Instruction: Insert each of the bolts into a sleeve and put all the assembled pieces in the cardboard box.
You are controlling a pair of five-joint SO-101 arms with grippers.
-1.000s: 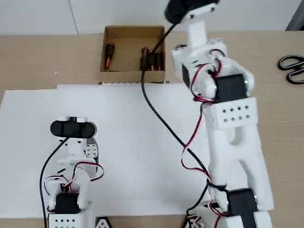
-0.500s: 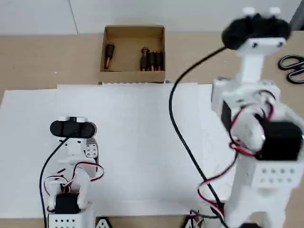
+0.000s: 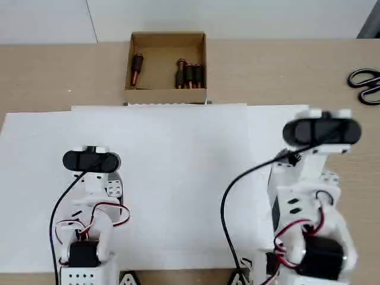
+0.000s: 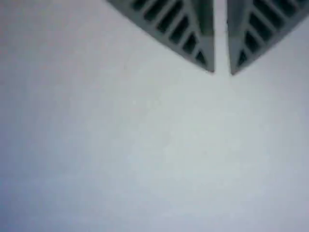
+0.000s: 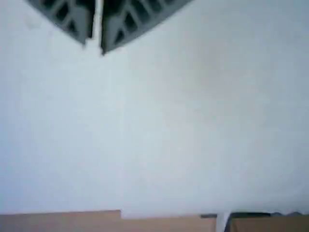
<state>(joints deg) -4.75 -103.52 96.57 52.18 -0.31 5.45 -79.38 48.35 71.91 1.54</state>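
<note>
While the left arm (image 3: 89,202) and right arm (image 3: 309,208) sit at the near edge of the table (image 3: 59,71), the box (image 3: 160,59) stands at the far side. Inside lie one piece (image 3: 137,68) by the wall on the left arm's side and three pieces (image 3: 190,75) side by side opposite. The left gripper (image 4: 222,71) hangs over the paper (image 3: 178,178), jaws drawn to a thin slit, pinching nothing, and the right gripper (image 5: 94,47) is likewise. Scissors (image 3: 365,85) lie far off, beyond the right arm.

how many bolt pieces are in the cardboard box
4. One piece lies alone near the left side of the cardboard box; three lie side by side toward its right.
</note>
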